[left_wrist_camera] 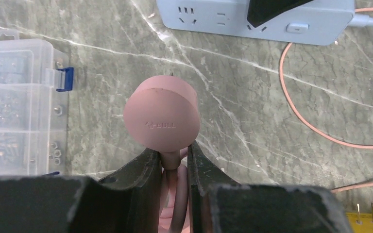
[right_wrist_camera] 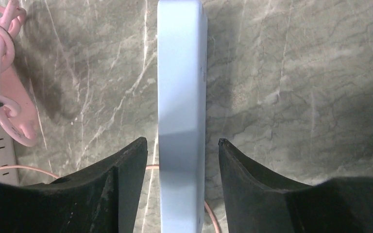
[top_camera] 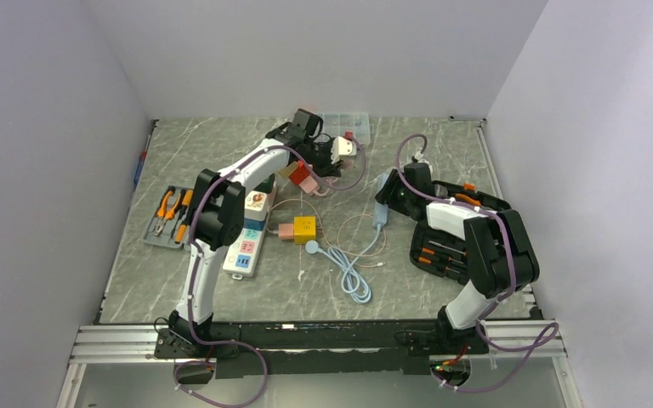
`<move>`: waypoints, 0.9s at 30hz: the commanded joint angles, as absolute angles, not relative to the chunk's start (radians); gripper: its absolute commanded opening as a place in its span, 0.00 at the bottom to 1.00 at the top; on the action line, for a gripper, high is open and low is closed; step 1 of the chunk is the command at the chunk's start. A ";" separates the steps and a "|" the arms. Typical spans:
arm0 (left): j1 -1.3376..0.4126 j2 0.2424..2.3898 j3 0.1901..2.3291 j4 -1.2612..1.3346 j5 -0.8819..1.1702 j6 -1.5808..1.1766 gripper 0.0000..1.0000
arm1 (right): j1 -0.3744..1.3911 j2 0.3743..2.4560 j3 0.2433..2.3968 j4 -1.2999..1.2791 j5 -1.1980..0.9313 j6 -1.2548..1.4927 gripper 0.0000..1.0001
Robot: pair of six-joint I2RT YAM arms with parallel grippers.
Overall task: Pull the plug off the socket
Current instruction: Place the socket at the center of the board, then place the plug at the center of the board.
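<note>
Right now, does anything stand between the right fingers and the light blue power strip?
Nothing visible does. The light blue power strip sits inside the open right gripper. Between it and each finger only the table and a thin pink cable lying on it show.

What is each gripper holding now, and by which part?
Left gripper grips the pink plug by its neck, under the round head. Right gripper straddles the pale blue power strip without touching; holds nothing.
</note>
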State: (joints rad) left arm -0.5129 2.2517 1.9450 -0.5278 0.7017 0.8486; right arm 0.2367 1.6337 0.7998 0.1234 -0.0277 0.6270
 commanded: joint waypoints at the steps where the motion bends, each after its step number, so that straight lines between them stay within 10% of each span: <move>1: -0.529 2.222 1.926 -0.481 0.693 0.855 0.00 | 0.223 1.585 0.853 0.096 -0.026 0.618 0.58; 14: -0.517 2.121 1.943 -0.923 1.099 1.301 0.00 | 0.212 1.425 0.777 0.127 0.007 0.607 0.48; 27: -0.526 2.042 1.849 -1.009 0.979 1.770 0.00 | 0.212 1.429 0.739 0.159 -0.032 0.621 0.45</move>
